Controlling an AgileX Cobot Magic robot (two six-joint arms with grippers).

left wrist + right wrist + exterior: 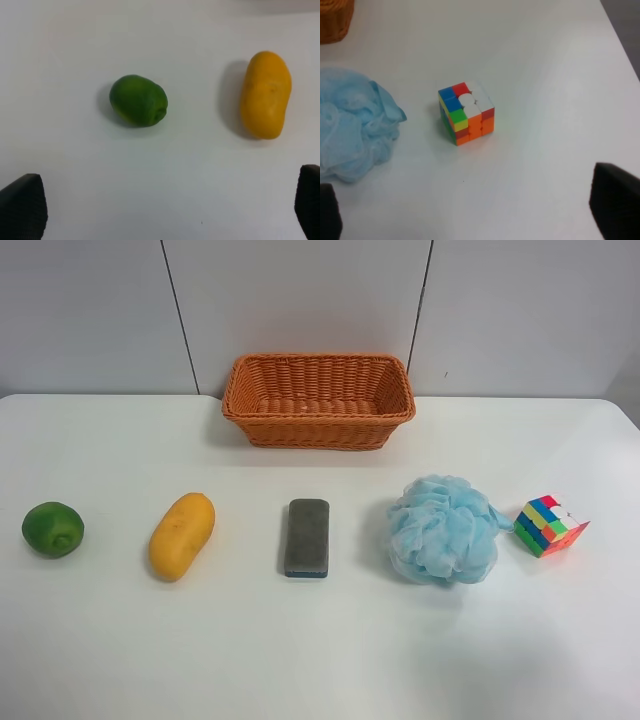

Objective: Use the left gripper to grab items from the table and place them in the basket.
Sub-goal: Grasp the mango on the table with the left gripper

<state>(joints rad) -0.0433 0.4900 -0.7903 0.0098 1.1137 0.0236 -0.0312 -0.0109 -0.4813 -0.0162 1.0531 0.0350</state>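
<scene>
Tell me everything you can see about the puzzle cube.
The puzzle cube is a scrambled three-by-three, plastic-looking, its squares blue, red, white, green, yellow and orange. It rests flat on the white table, corner-on to the high camera, at the row's end, beside the light-blue mesh pouf but apart from it. Nothing else touches it.

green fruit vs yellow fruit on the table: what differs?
Colour: the green fruit is dark green, the yellow fruit yellow-orange.
Shape: the green fruit is roundish, the yellow fruit oblong.
Size: the yellow fruit is clearly longer than the green fruit.
Shared: both lie free on the white table, apart from each other.
</scene>
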